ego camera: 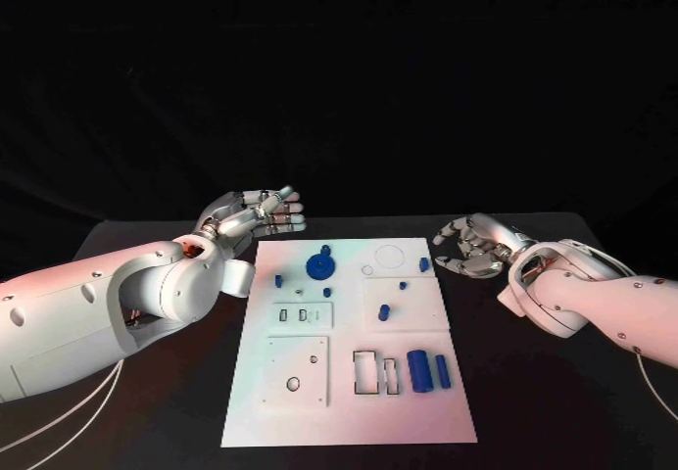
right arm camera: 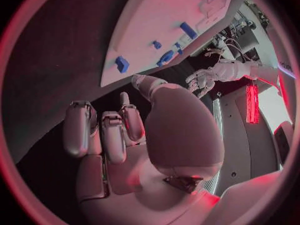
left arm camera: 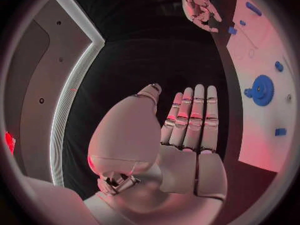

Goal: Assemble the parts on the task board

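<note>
Task board [ego camera: 349, 392] flat mid-bench, between both hands. Blue gear [ego camera: 320, 264] sits on board's far end, just beside left hand [ego camera: 255, 217]; two blue cylinders [ego camera: 428, 370] lie on near end, well away from either hand. Left hand: fingers straight, apart, holding nothing (off board's corner). Right hand [ego camera: 473, 247]: fingers loosely curled, nothing inside, hovering beside board edge over black bench [ego camera: 551, 392].

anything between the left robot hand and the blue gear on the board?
Nothing visible. The left robot hand hovers over bare black table off the far left corner of the task board, holding nothing. The blue gear lies on the board's far part, with only open table and board surface between them.
</note>
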You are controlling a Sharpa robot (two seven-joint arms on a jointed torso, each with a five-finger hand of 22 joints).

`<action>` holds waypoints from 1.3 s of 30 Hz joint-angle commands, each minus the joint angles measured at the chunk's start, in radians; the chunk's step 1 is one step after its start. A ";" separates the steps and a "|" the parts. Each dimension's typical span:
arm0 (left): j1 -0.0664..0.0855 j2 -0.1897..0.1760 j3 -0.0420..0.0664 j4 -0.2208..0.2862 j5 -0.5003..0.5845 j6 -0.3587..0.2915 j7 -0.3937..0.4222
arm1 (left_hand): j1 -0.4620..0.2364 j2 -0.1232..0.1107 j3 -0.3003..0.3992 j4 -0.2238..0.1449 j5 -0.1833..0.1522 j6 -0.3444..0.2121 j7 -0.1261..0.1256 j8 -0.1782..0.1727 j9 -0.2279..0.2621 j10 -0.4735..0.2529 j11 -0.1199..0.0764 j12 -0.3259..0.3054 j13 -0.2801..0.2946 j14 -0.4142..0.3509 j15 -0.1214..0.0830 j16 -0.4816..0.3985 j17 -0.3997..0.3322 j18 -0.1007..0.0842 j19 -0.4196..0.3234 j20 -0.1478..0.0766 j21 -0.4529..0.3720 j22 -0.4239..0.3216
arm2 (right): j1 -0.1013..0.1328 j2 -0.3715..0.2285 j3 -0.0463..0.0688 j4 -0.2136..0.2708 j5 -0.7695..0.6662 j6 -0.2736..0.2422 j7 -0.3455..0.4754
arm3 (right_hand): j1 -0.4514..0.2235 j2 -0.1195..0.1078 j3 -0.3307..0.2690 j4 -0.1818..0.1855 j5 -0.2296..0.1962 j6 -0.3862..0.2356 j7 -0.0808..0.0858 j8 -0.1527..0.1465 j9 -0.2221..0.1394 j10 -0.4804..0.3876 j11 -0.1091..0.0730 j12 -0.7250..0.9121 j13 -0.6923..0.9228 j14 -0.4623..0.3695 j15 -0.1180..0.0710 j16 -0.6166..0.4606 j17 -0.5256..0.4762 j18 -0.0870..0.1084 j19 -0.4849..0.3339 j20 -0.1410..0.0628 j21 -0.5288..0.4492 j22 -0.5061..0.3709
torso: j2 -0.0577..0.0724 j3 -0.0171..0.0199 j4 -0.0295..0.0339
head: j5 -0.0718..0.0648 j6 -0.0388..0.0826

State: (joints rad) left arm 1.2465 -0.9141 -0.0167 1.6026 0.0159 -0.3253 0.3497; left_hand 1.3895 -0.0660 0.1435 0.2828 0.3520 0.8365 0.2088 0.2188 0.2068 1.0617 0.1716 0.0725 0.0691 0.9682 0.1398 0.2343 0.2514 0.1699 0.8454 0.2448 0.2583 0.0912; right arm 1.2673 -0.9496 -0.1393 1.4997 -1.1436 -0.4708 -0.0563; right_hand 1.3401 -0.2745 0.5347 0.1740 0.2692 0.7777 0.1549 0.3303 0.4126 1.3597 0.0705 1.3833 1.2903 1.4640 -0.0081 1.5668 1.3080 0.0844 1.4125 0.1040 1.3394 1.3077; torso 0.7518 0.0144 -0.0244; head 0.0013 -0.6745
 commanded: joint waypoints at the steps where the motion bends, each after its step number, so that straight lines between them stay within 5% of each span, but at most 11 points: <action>1: 0.000 0.001 0.000 -0.002 -0.003 0.022 0.014 | 0.001 0.008 -0.001 -0.005 0.000 0.001 0.004 -0.005 -0.002 0.006 0.002 -0.004 0.002 -0.004 0.000 -0.003 0.001 0.009 -0.004 0.003 -0.006 -0.002 | -0.013 0.000 -0.001 -0.021 -0.026 0.060 0.073 | 0.000 -0.009 -0.001 -0.009 -0.006 -0.011 0.001 -0.007 -0.004 -0.010 0.002 -0.006 -0.006 0.107 0.009 0.004 0.263 -0.012 -0.009 0.002 -0.005 -0.001 | -0.001 0.0053 -0.0040 | 0.003 -0.002; 7: -0.001 0.003 0.000 -0.006 -0.003 0.023 0.014 | 0.001 0.008 -0.001 -0.005 0.000 0.001 0.004 -0.005 -0.002 0.006 0.002 -0.004 0.002 -0.004 0.000 -0.003 0.001 0.009 -0.004 0.003 -0.006 -0.002 | -0.023 0.018 -0.001 -0.052 -0.040 0.068 0.083 | 0.000 -0.008 -0.002 -0.011 -0.007 -0.014 0.002 -0.009 -0.005 -0.012 0.002 -0.007 -0.008 0.107 0.009 0.004 0.263 -0.012 -0.010 0.002 -0.006 -0.001 | 0.001 0.0029 0.0001 | -0.001 -0.004; 16: -0.001 0.004 0.000 -0.008 -0.004 0.025 0.013 | 0.001 0.008 -0.001 -0.005 0.000 0.001 0.004 -0.005 -0.002 0.006 0.002 -0.004 0.002 -0.004 0.000 -0.003 0.001 0.009 -0.004 0.003 -0.006 -0.002 | -0.033 0.057 -0.001 -0.090 -0.044 0.072 0.071 | 0.005 -0.003 0.000 -0.016 -0.009 -0.016 0.003 -0.011 -0.007 -0.011 0.003 -0.006 -0.006 0.107 0.010 0.004 0.263 -0.012 -0.009 0.003 -0.005 0.000 | 0.003 0.0041 0.0044 | 0.001 -0.009; 39: -0.001 -0.004 0.000 -0.006 -0.004 0.030 0.002 | 0.002 0.008 -0.001 -0.006 0.000 -0.002 0.005 -0.008 -0.003 0.004 0.003 -0.005 0.001 -0.004 0.000 -0.002 0.002 0.010 -0.004 0.003 -0.007 -0.002 | -0.036 0.096 -0.001 -0.131 -0.061 0.074 0.043 | 0.004 0.008 0.007 -0.023 -0.019 0.004 0.002 -0.002 -0.008 -0.004 0.003 0.000 0.002 0.107 0.011 0.004 0.263 -0.013 -0.007 0.004 -0.003 0.004 | 0.003 0.0046 0.0015 | -0.002 -0.023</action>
State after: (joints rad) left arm 1.2456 -0.9186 -0.0169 1.5941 0.0158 -0.3155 0.3473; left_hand 1.3895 -0.0660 0.1435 0.2828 0.3520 0.8365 0.2088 0.2139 0.2054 1.0617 0.1716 0.0725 0.0696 0.9683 0.1398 0.2345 0.2526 0.1698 0.8454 0.2448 0.2545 0.0899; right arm 1.2326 -0.8556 -0.1402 1.3686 -1.1872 -0.4107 -0.0067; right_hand 1.3442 -0.2728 0.5412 0.1555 0.2534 0.7786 0.1575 0.3248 0.4056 1.3557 0.0714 1.3815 1.2912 1.4665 -0.0036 1.5668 1.3076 0.0844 1.4090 0.1074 1.3379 1.3073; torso 0.7549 0.0184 -0.0221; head -0.0019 -0.6959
